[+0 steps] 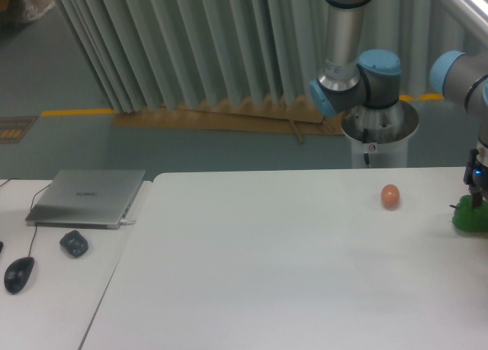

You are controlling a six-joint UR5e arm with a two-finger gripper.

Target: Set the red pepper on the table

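The bench has a smooth, matt white top with no shine on it. On it sits an orange-pink ball with a soft, dull sheen, and at the right edge a green pepper that looks waxy. The arm is brushed grey metal with pale blue plastic caps on its joints. The closed laptop has a satin silver metal lid; the mouse is glossy black plastic. The curtain behind is ribbed grey cloth.
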